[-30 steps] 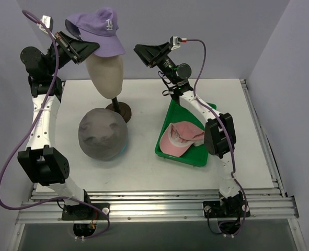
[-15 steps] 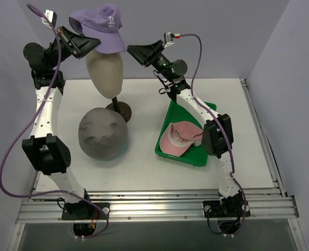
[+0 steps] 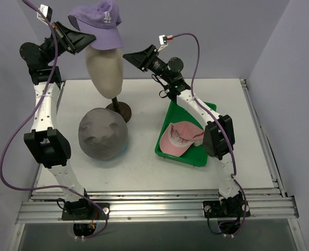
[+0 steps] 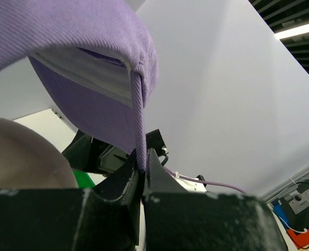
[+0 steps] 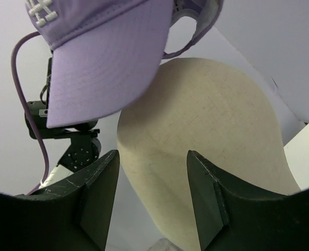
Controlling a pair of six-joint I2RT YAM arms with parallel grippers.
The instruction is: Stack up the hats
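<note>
Against the pale wall, my left wrist view shows the left gripper pinching the hem of the lilac cap above it. My right gripper is spread, with the cap up ahead.

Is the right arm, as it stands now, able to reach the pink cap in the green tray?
Probably yes. The pink cap lies uncovered in the green tray beside that arm, and the right fingers are open and empty, though raised by the mannequin head.

The left jaws hold the lilac cap over the head. The grey hat lies on the counter, pink cap in tray.
</note>
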